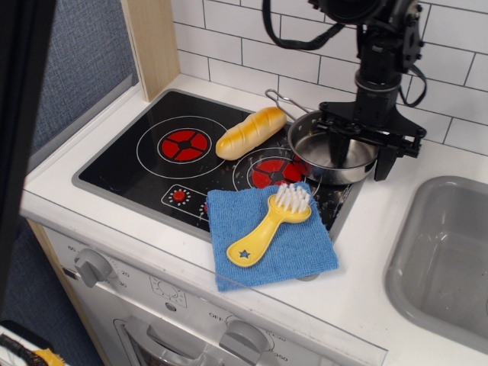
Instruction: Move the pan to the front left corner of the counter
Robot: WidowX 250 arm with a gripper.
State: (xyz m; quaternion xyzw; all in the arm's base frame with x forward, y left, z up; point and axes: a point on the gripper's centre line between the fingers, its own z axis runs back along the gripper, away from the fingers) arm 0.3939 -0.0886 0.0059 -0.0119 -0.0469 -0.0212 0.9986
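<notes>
Overhead, splayed gripper (360, 158) straddling pan (329, 156) rim.

Single view: camera high, front-left of gripper (360, 158), angled down across counter (366, 252) toward tiled wall; medium range.

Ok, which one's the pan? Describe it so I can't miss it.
Find the black stovetop; at its back right edge, under the gripper, sits the pan. It's the only shiny round metal dish, with a wire handle.
</notes>
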